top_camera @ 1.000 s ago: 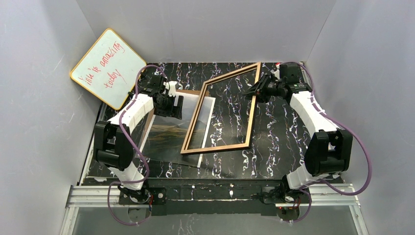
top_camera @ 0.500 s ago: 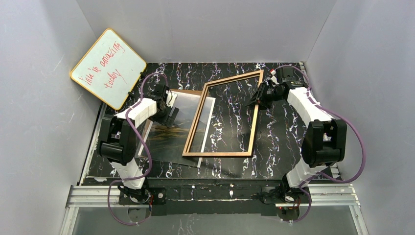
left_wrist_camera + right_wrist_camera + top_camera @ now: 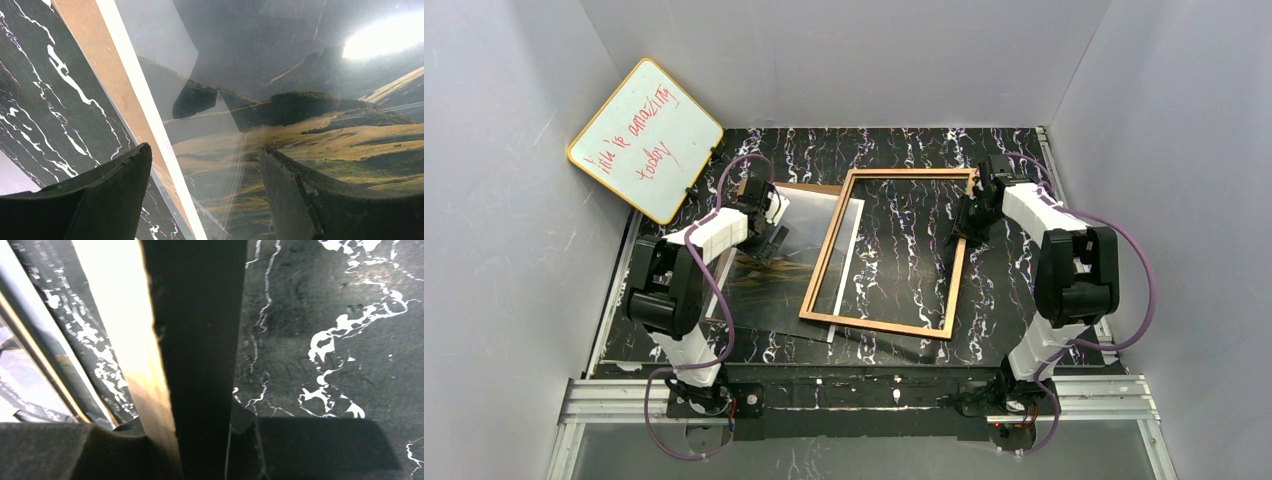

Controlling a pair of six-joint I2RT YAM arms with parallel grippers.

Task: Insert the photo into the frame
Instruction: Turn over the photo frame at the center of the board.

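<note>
Over the last second the frame (image 3: 874, 325) swung from a skewed tilt to nearly square with the table (image 3: 1004, 290), its left rail now overlapping the photo (image 3: 754, 290). I judged alignment close and insertion not begun. The right gripper (image 3: 200, 440) was clamped on a thin straight rail, black on one face, pale wood on the other. The left gripper (image 3: 205, 170) hung open with the glossy landscape print directly beneath it and the matt brown hardboard panel (image 3: 90, 45) just past one fingertip.
</note>
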